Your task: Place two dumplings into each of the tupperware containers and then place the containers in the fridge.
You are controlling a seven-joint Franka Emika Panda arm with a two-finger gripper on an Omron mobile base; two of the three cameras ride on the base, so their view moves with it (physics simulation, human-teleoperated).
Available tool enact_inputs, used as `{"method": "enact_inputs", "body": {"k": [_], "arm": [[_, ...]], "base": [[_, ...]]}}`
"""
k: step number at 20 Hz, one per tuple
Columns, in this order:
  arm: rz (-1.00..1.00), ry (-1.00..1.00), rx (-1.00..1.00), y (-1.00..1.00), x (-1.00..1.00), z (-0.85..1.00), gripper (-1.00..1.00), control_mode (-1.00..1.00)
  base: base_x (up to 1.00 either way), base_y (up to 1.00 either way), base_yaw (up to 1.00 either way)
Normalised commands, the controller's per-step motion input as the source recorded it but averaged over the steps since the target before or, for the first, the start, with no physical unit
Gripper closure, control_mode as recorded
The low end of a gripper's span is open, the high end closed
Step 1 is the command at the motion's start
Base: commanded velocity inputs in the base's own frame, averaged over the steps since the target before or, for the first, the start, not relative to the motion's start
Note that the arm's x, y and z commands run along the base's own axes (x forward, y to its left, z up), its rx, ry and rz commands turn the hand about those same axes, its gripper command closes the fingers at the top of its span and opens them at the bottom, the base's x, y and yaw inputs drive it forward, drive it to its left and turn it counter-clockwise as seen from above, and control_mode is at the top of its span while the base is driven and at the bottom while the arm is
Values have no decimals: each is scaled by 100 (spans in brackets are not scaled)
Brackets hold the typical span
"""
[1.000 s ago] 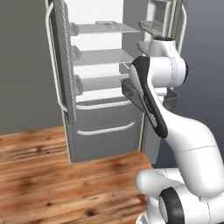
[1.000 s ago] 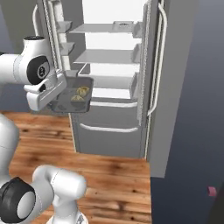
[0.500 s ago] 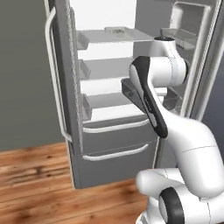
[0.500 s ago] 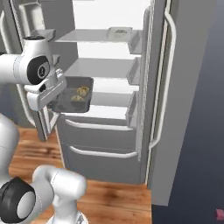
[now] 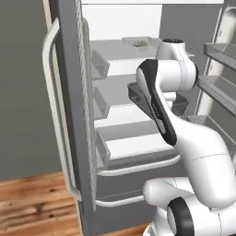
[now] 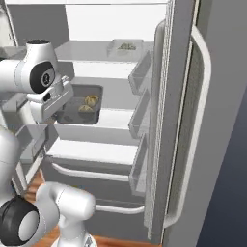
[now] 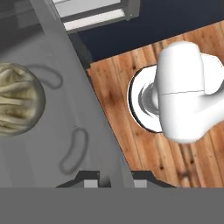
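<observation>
Gripping the near rim of a tupperware container (image 6: 79,112), the gripper (image 7: 114,178) nearly closed with one dark tip on either side of the thin wall. Holding the tray level in front of the open fridge (image 6: 103,77), long axis running into the cabinet away from the hand. Carrying two dumplings (image 6: 88,103) side by side toward the far end of the tray. Sitting already on the upper shelf (image 5: 110,46), toward the back: a second container (image 6: 126,47) with small tan lumps in it, long axis roughly across the shelf.

Looking from the right base side: seeing the held tray and its contents plainly, beside the door bins (image 6: 140,77) and the long pale handle (image 6: 200,120) on the open door. Looking from the left base side: hiding most of the tray behind the white arm, leaving a dark corner (image 5: 138,94); showing the second container (image 5: 140,43) up top. Looking along the hand: seeing translucent grey plastic (image 7: 65,131) up close, one pleated dumpling (image 7: 17,103) through it, and wooden floor (image 7: 131,109) beyond the rim.
</observation>
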Motion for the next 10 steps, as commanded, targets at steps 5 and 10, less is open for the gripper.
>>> {"method": "enact_inputs", "body": {"k": [5,10], "arm": [[0,0,0,0,0,0,100,100],[0,0,0,0,0,0,100,100]], "base": [[100,-33,4],[75,-9,1]]}}
